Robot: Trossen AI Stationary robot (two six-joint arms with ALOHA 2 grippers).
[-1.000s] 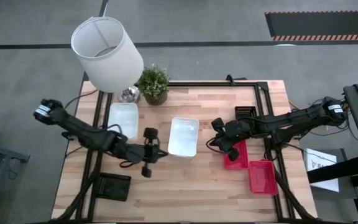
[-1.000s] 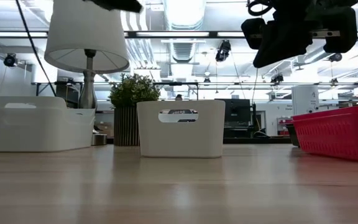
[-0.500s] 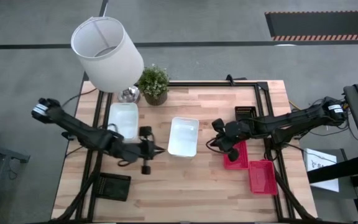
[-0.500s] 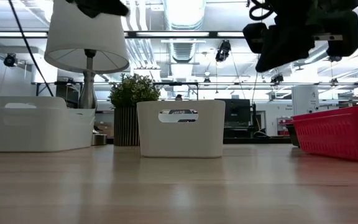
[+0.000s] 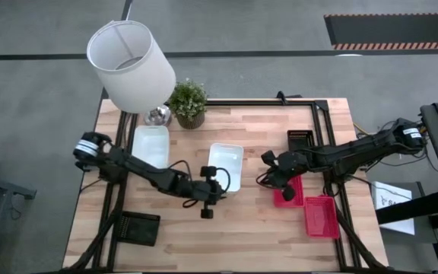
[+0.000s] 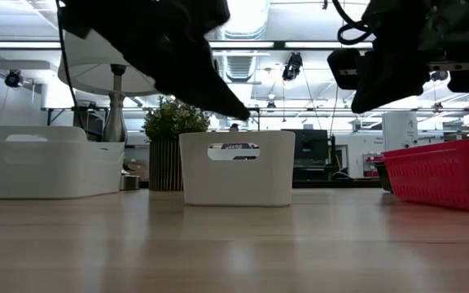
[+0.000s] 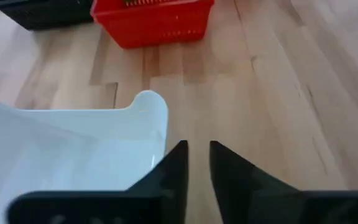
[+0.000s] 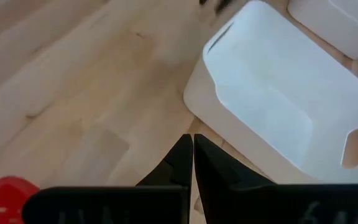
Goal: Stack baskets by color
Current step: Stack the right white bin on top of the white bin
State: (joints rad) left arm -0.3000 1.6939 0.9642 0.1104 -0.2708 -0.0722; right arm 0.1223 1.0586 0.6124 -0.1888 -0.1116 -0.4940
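Observation:
A white basket [image 5: 224, 166] stands on its base mid-table, also seen in the low view [image 6: 236, 167] and the left wrist view [image 7: 73, 155]. A second white basket [image 5: 150, 144] stands to its left. Two red baskets [image 5: 289, 190] [image 5: 322, 215] sit at the right. One black basket [image 5: 301, 138] sits at the far right, another [image 5: 139, 227] at the near left. My left gripper [image 7: 197, 152] hovers, open by a narrow gap, just above the middle white basket's near edge. My right gripper [image 8: 192, 146] is shut and hangs in the air between that basket and the red one [image 5: 267, 164].
A lamp with a white shade [image 5: 131, 65] and a potted plant [image 5: 188, 103] stand at the far left of the table. Bare wood lies in front of the middle white basket, toward the near edge.
My left gripper has swung toward the table's right edge and come down, from beside the left white basket to the near edge of the middle one. My right gripper has sunk a little where it was. No basket has moved.

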